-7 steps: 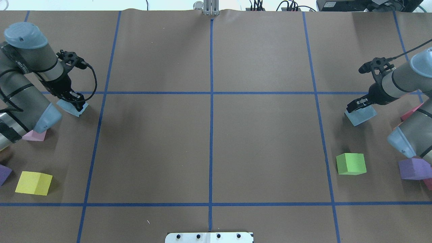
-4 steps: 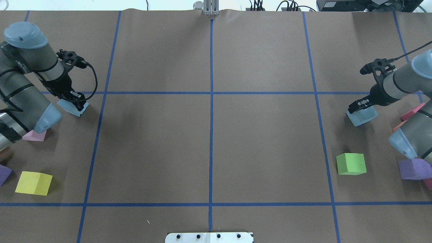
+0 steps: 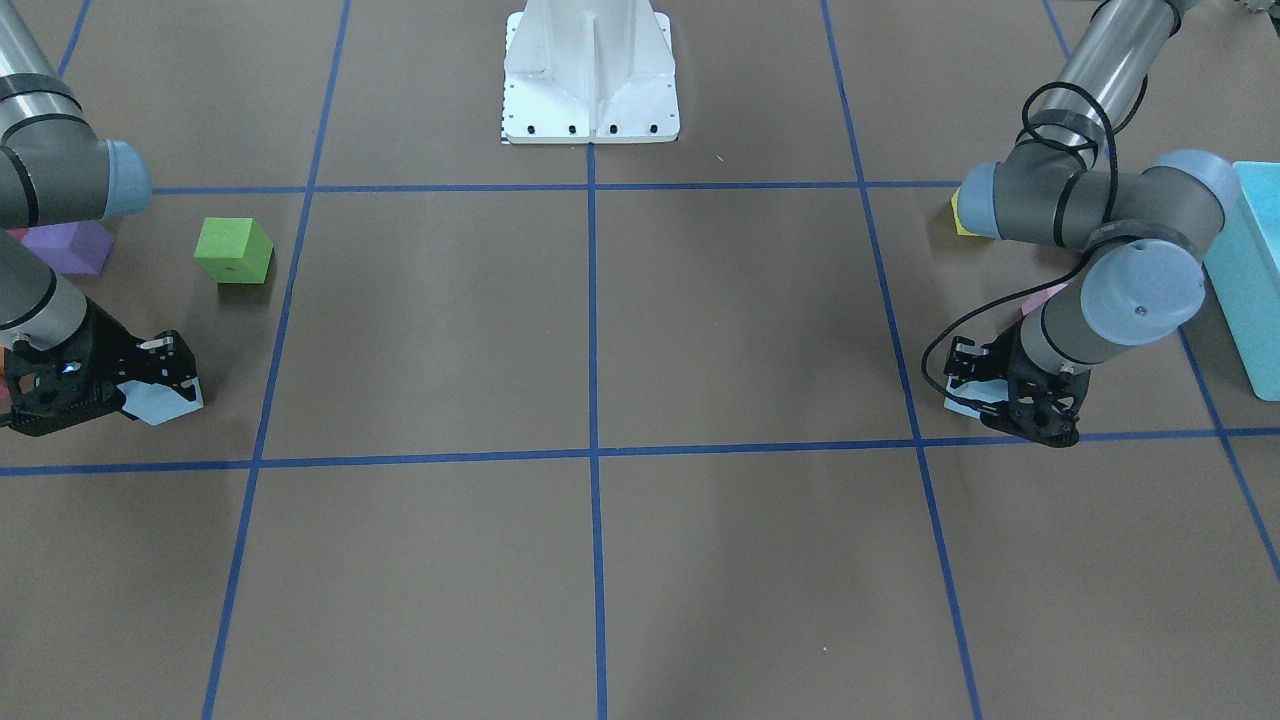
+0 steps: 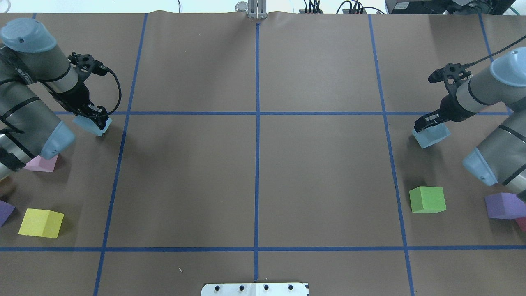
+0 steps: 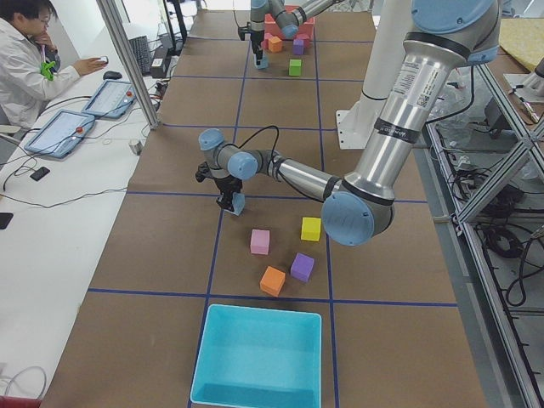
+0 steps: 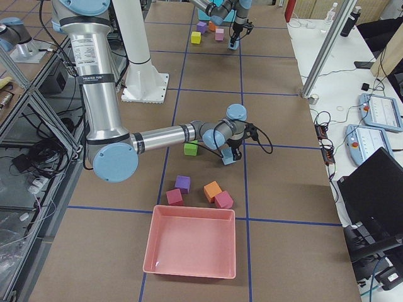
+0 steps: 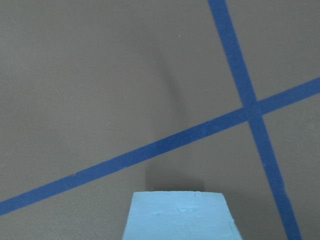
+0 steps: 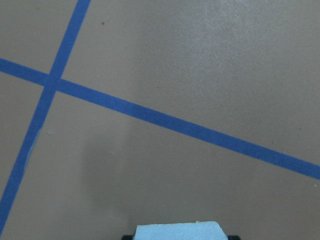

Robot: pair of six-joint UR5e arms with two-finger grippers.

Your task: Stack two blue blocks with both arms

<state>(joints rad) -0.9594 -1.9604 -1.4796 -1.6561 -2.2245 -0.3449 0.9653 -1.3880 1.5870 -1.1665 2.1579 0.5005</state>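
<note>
Two pale sky-blue cubes are in play. My left gripper (image 4: 96,117) is shut on one blue block (image 4: 91,125) at the table's left, just below the cross tape line. The block seems slightly off the paper and fills the bottom of the left wrist view (image 7: 180,217). My right gripper (image 4: 425,121) is shut on the other blue block (image 4: 431,135) at the table's right; its top edge shows in the right wrist view (image 8: 179,232). In the front-facing view the left gripper (image 3: 1010,405) and the right gripper (image 3: 150,385) both hang low, far apart.
A green cube (image 4: 427,200) and a purple cube (image 4: 503,205) lie near the right arm. A pink cube (image 4: 41,163), a yellow cube (image 4: 41,223) and a purple cube (image 4: 5,211) lie near the left arm. A turquoise box (image 5: 259,357) and a pink tray (image 6: 192,245) stand at the table's ends.
Both grippers, each with its blue block, have risen a little; the right one also shifted slightly toward the table's middle. The pink cube by the left arm shows more.
</note>
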